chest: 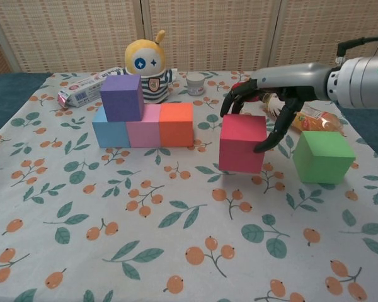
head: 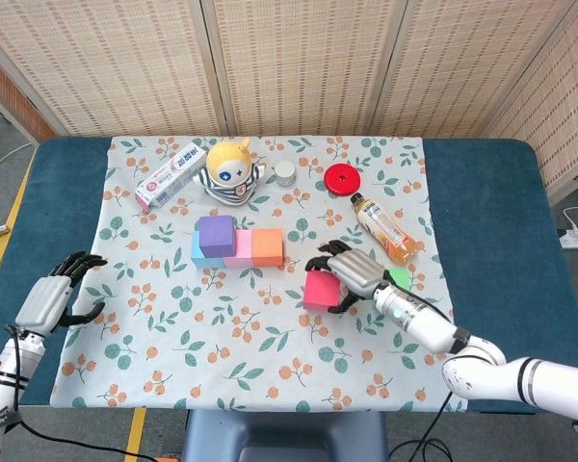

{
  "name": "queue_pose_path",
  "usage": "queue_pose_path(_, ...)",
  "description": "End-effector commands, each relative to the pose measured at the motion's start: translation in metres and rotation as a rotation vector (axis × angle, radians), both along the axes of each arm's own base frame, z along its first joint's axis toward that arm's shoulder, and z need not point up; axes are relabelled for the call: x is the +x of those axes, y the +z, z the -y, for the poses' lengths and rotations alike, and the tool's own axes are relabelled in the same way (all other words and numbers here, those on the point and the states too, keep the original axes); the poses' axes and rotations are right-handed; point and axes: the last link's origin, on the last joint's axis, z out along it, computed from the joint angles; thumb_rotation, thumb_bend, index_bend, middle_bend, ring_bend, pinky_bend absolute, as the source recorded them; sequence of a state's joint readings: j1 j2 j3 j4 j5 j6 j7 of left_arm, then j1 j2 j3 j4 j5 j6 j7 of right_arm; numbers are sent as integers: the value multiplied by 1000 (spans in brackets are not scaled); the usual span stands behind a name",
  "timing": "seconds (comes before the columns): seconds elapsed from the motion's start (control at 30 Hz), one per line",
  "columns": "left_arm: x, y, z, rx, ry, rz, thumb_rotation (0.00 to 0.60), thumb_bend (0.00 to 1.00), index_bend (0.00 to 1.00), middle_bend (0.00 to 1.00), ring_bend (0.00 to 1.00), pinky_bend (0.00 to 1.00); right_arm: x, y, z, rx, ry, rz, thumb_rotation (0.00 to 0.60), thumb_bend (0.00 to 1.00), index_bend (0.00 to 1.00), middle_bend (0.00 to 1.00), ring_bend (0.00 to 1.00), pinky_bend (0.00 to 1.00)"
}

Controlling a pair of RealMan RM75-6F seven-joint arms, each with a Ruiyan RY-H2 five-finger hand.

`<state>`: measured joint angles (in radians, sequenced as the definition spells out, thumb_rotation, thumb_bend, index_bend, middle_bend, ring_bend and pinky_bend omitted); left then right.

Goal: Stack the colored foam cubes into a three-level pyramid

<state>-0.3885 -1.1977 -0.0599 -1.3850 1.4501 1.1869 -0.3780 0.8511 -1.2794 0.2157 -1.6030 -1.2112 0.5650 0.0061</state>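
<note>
Holding: the right hand (chest: 263, 107) has its fingers (chest: 234, 97) wrapped over the top and side of the red cube (chest: 242, 143), carried near the bench's middle, right of the stack.
Idle hand: the left hand (head: 58, 295) hovers at the bench's left edge, fingers spread, holding nothing.
Done so far: a bottom row of blue cube (chest: 109, 133), pink cube (chest: 142, 126) and orange cube (chest: 176, 123) stands touching side by side; the purple cube (chest: 121, 97) sits on top over the blue and pink.
Left to do: by my reading, the red cube goes beside the purple, then the green cube (chest: 322, 156), loose toward the right edge, caps the top.
Materials: cubes look like matte foam with crisp square edges; the bench carries a leaf-and-berry printed cloth (chest: 145, 220).
</note>
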Motion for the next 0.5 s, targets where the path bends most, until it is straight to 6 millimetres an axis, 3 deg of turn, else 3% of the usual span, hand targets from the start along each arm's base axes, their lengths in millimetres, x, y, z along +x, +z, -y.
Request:
queue_pose_path(0.03,1,-2,0,-6,1,1,600,325,218,156,76,153,-6,-16,-3,23,53,-58,600,131,250,356,82,0)
queue_pose_path(0.27,2,-4,2,-11,-4,4,600,325,218,157,76,153,-18,-37,-12,31,79,-75,600,130,169,310,58,0)
queue_pose_path(0.4,1,-4,3,-6,-2,7,600,324,217,156,76,153,-26,-37,-16,-6,80,-84,600,130,10,214,8,0)
queue_pose_path(0.5,0,-3,4,-2,1,9,600,324,218,156,76,153,-32,-34,-22,-30,54,-74,600,130,0,172,0,0)
